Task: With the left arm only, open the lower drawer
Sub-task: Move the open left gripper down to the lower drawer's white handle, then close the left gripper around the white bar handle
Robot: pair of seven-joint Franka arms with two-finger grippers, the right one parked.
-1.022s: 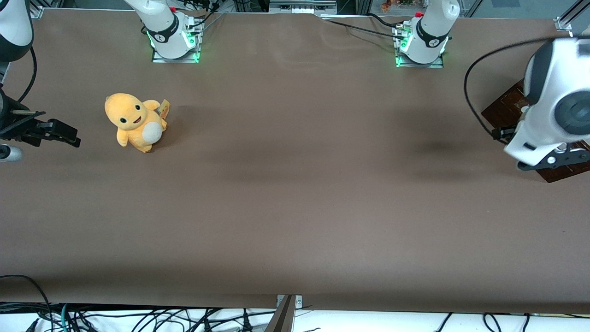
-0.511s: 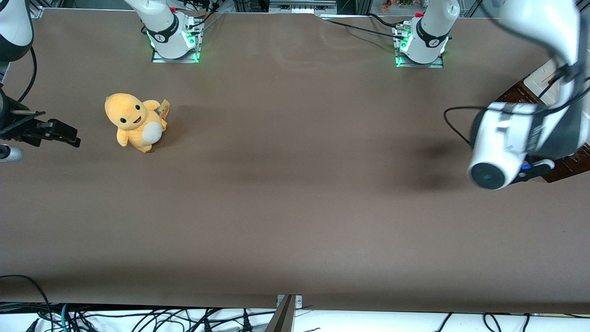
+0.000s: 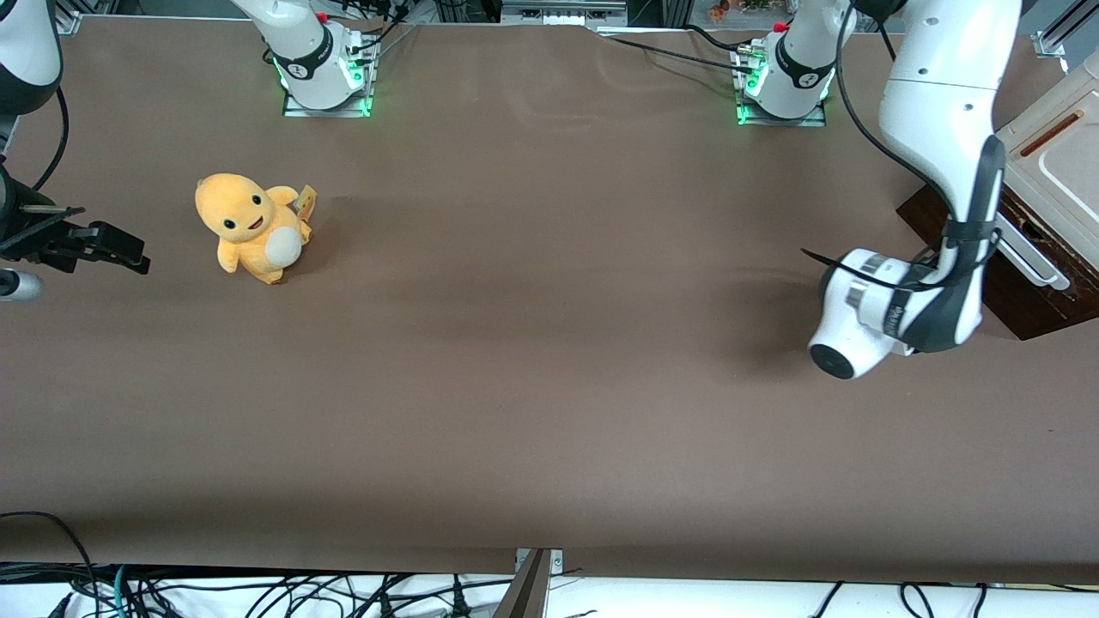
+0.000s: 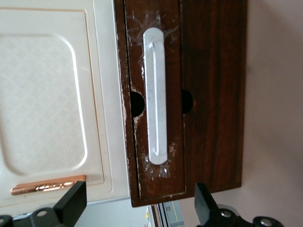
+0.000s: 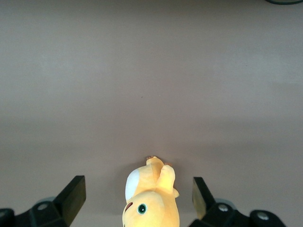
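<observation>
The lower drawer [image 4: 173,61] has a dark brown wood front with a white bar handle [image 4: 156,97], and it sits flush in its frame. In the front view the same handle [image 3: 1026,257] shows at the working arm's end of the table, on the dark brown drawer [image 3: 1022,300]. The left arm [image 3: 944,129] bends down in front of the drawer, its white wrist [image 3: 884,313] low over the table. My gripper [image 4: 137,201] faces the drawer front, a short way off the handle. It is open, the black fingers [image 4: 71,201] spread wider than the handle bar is thick, holding nothing.
A cream panel with a shiny copper-brown bar handle sits beside the drawer, on the cream cabinet [image 3: 1060,163]. An orange plush toy [image 3: 249,225] stands toward the parked arm's end of the brown table [image 3: 549,386]. Two green-lit arm bases [image 3: 326,77] [image 3: 786,81] stand along the back edge.
The left arm has swung away from over the cabinet. Its wrist dropped toward the table and moved toward the middle, uncovering the cream cabinet and the drawer handle. The plush toy has not moved.
</observation>
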